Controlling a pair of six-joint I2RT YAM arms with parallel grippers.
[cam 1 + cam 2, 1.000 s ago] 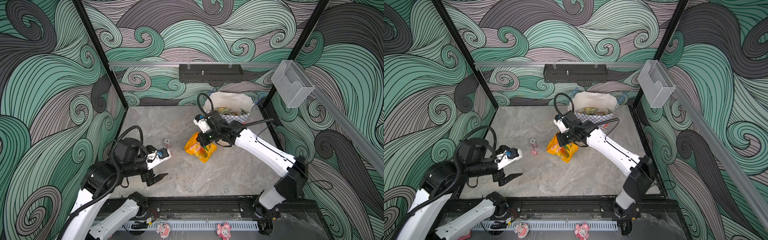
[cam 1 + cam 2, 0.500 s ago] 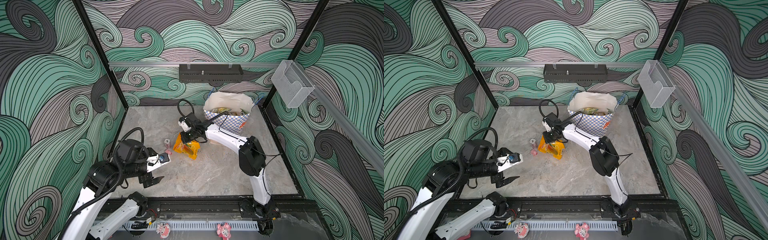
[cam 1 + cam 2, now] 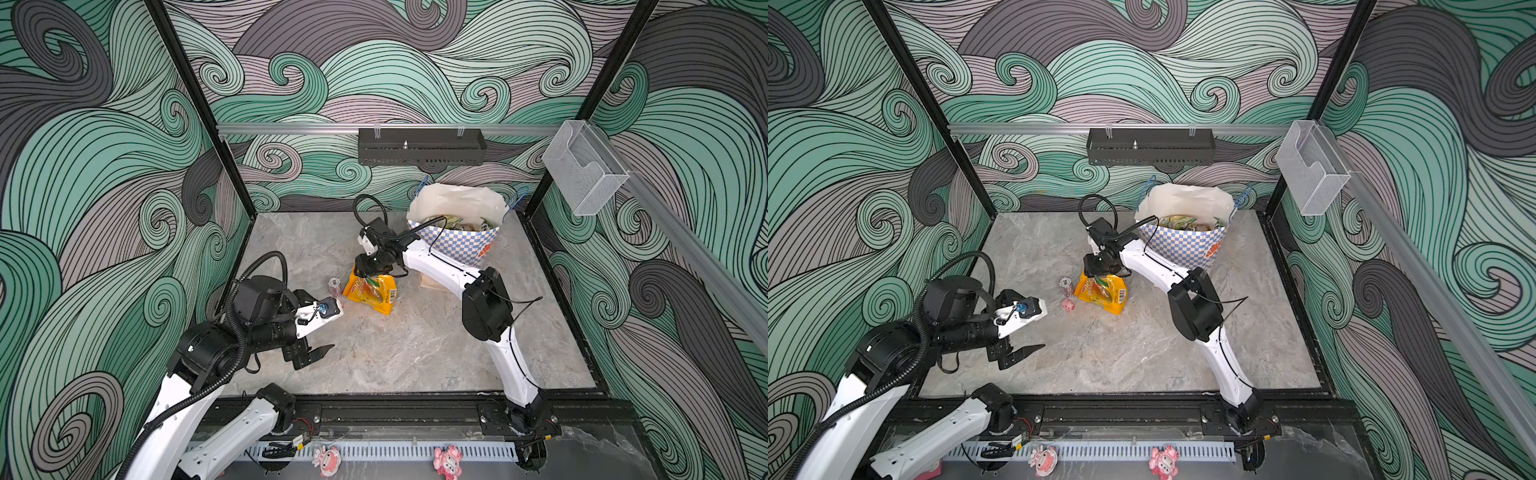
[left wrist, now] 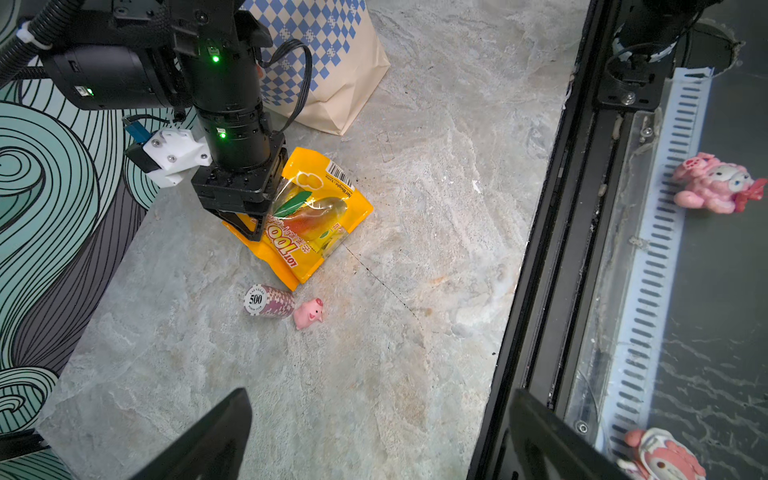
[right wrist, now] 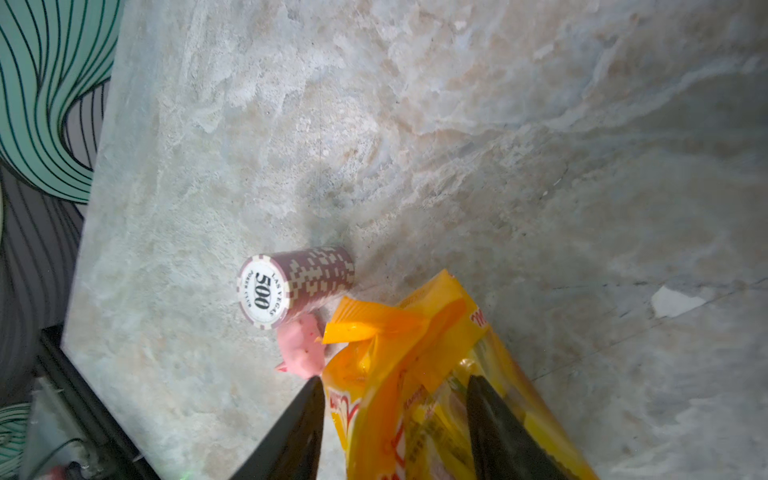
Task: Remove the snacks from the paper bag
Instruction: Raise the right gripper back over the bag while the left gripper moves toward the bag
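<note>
Already out of the paper bag (image 3: pixel 457 245), the orange-yellow packet (image 3: pixel 372 293) lies on the grey stone table (image 3: pixel 415 353), near its middle and forward-left of the bag. The right gripper (image 5: pixel 395 415) points down over the packet's far end with its jaws apart, one on each side of the crinkled film. Just beside the packet's left corner lie a roll of poker chips (image 4: pixel 269 301) and a tiny pink pig (image 4: pixel 308 313). The bag stands upright at the back right, with more snacks (image 3: pixel 1183 222) showing in its open mouth. The left gripper (image 4: pixel 378 419) hovers near the front left, its jaws spread wide and holding nothing.
</note>
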